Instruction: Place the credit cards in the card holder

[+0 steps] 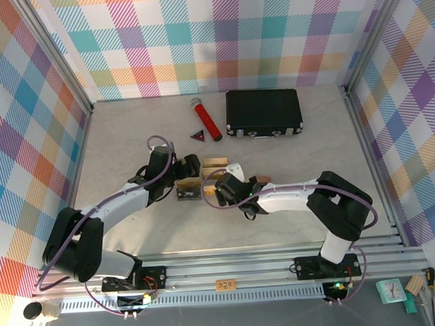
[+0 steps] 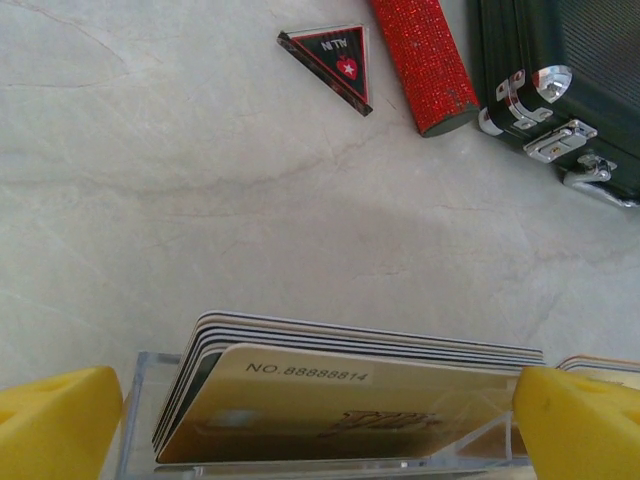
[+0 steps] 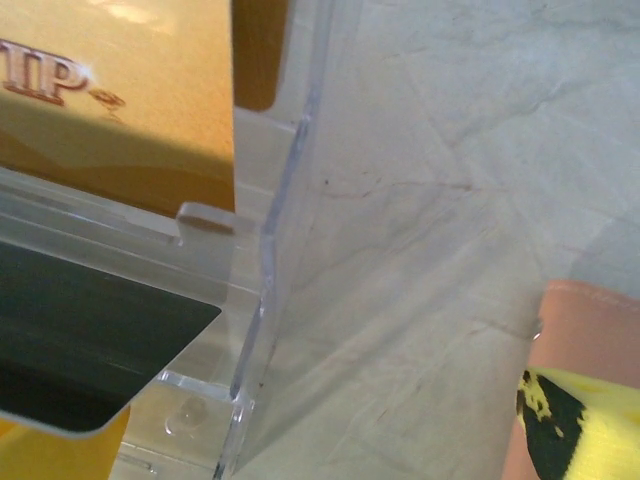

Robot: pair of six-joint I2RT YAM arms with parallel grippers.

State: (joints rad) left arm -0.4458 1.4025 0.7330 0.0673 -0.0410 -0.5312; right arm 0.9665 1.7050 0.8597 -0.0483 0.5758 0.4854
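Several gold-faced credit cards (image 2: pixel 340 400) stand as a stack in a clear plastic tray (image 2: pixel 140 400). My left gripper (image 2: pixel 320 430) is open, one yellow finger at each end of the stack, not touching it. From above, the left gripper (image 1: pixel 181 172) and the right gripper (image 1: pixel 229 184) meet at the tray (image 1: pixel 202 175). The right gripper (image 3: pixel 330 440) is open beside the tray wall (image 3: pixel 270 250), where a gold card (image 3: pixel 110 90) and a dark card (image 3: pixel 80 350) show. The reddish-brown card holder (image 3: pixel 590 320) lies by its right finger, partly hidden.
A red triangle (image 1: pixel 198 135), a red glittery cylinder (image 1: pixel 207 120) and a big black case (image 1: pixel 264 111) lie at the back of the table. Metal frame rails and checkered walls close in both sides.
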